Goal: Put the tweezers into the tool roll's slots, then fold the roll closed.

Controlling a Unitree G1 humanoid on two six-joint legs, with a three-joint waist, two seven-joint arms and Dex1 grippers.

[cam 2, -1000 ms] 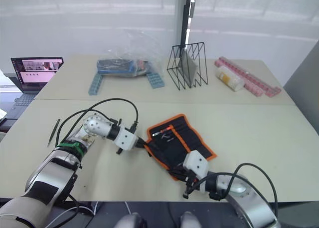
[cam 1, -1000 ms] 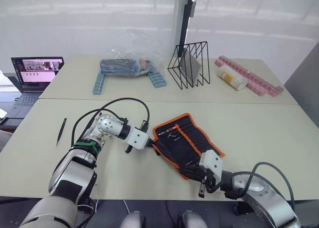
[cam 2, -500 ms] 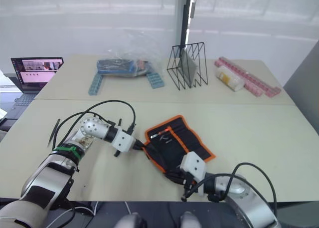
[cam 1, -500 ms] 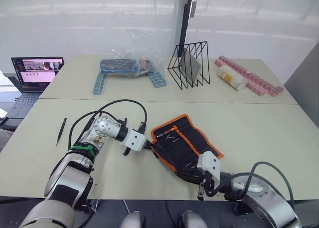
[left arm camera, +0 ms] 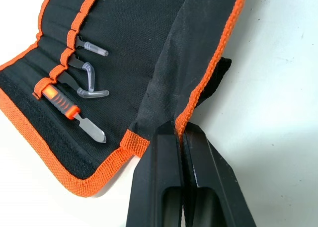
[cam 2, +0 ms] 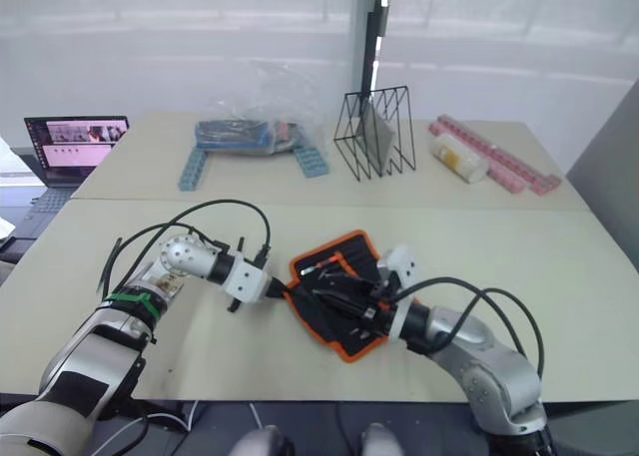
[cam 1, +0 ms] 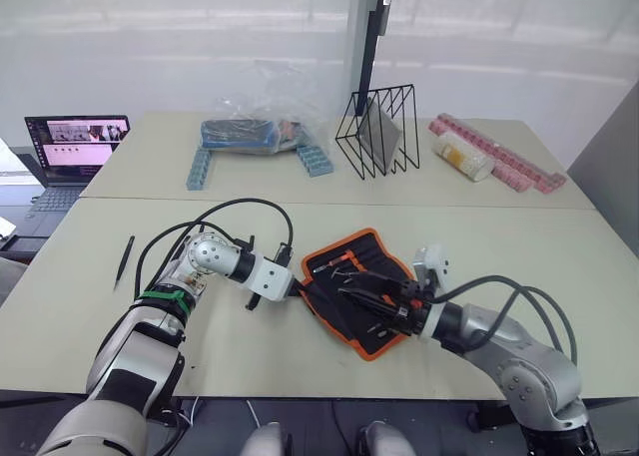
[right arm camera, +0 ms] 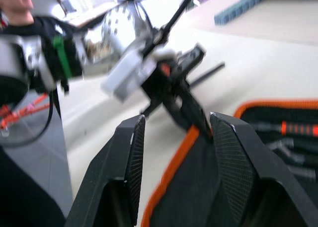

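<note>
Roll [cam 1: 361, 288]: black fabric with orange edge trim, lying open on the near table in front of the robot, between the two arms; its near-left edge is lifted.
Roll axis: long side runs on a diagonal, from the far-left corner by the left gripper toward the near-right edge of the table.
Slots [left arm camera: 74, 38]: a row of narrow stitched pockets crossed by an orange strip, on the roll's inner face.
Tools in slots: two tools with clear curved tips and one with an orange-ribbed handle [left arm camera: 59, 102] and flat metal blade, tips pointing out of the pockets.
Loose tweezers [cam 1: 123, 259]: one slim black pair on the table well to the left of the roll, long axis running near to far.
Left gripper [left arm camera: 179, 137]: fingers pinched together on the roll's orange-trimmed edge at its left corner.
Right gripper [right arm camera: 174, 142]: fingers spread apart, with nothing between them; over the roll's near-right part.
</note>
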